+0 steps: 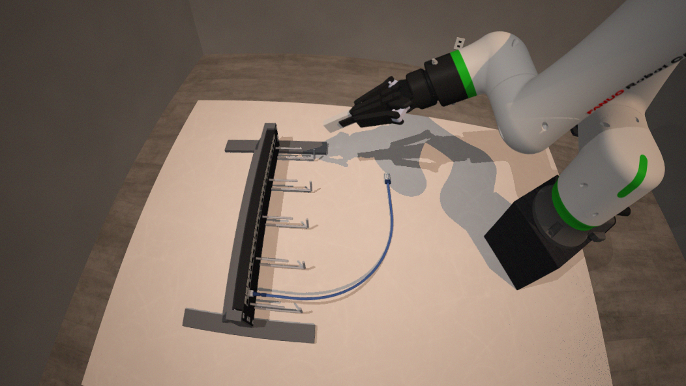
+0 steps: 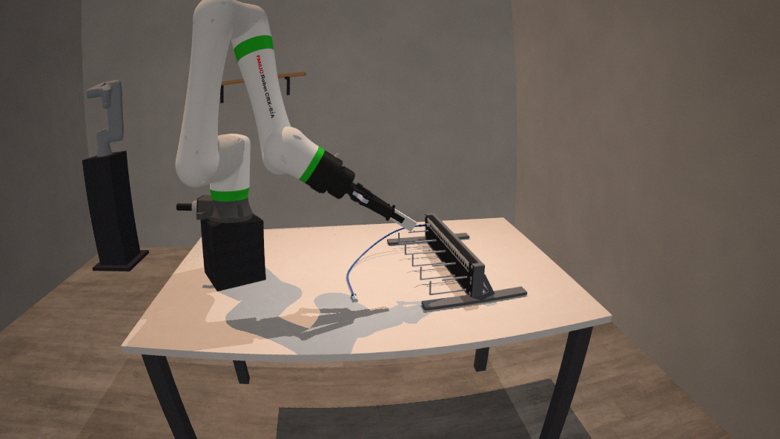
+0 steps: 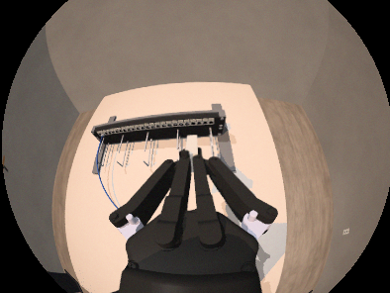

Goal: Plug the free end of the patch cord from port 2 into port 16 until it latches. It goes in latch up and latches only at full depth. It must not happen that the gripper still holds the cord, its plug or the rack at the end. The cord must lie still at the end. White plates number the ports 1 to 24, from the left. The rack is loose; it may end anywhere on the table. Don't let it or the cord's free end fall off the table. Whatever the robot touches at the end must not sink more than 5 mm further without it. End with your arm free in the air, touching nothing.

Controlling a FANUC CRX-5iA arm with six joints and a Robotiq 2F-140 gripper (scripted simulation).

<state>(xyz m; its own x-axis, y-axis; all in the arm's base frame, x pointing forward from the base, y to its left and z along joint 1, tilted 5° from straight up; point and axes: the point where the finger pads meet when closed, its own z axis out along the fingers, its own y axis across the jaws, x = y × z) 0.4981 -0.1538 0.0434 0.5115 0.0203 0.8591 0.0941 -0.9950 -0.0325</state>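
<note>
The dark patch-panel rack [image 1: 256, 225] stands on two flat feet on the table, its ports facing my arm. It also shows in the exterior view [image 2: 452, 253] and in the wrist view [image 3: 158, 126]. The blue patch cord [image 1: 379, 254] leaves a port near the rack's near end and arcs across the table. Its free plug [image 1: 386, 180] lies loose on the table, and shows in the exterior view [image 2: 354, 297]. My gripper [image 1: 343, 122] [image 2: 408, 221] [image 3: 192, 143] is shut and empty. It hovers above the table beside the rack's far end, apart from the rack and the plug.
Several thin wire cable hooks [image 1: 292, 187] stick out from the rack's front toward the cord. The rack's far foot [image 1: 276, 146] lies just below my fingertips. The arm's black base [image 1: 532, 244] stands at the table's right side.
</note>
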